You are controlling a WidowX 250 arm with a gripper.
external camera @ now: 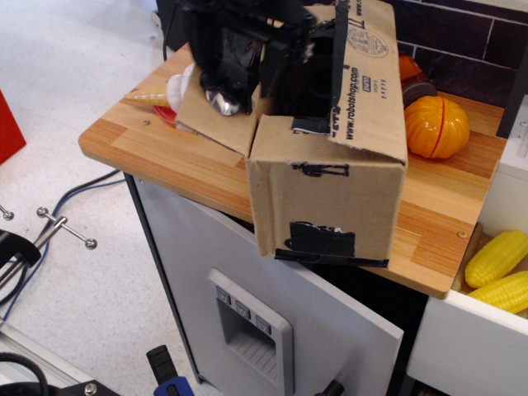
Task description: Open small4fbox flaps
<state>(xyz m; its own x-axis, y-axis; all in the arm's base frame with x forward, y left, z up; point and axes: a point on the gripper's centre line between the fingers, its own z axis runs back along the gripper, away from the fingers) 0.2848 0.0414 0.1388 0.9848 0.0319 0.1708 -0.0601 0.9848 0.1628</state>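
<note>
The small4fbox (326,206) is a tall brown cardboard box standing on the wooden counter (157,153), with black tape patches (322,241) on its near face. Its left flap (206,115) is folded outward and down to the left. The right flap (371,78), printed "robotshop.com", still slants over the top. My black gripper (239,58) is above the box's left side and presses against the inner face of the left flap. I cannot tell how its fingers stand. The box's inside is dark.
A red plate (167,117) with a white ice-cream cone (148,96) sits left of the box, partly hidden by the left flap. An orange pumpkin (437,125) lies behind right. Yellow corn cobs (495,257) lie at the right edge. A grey cabinet door hangs below.
</note>
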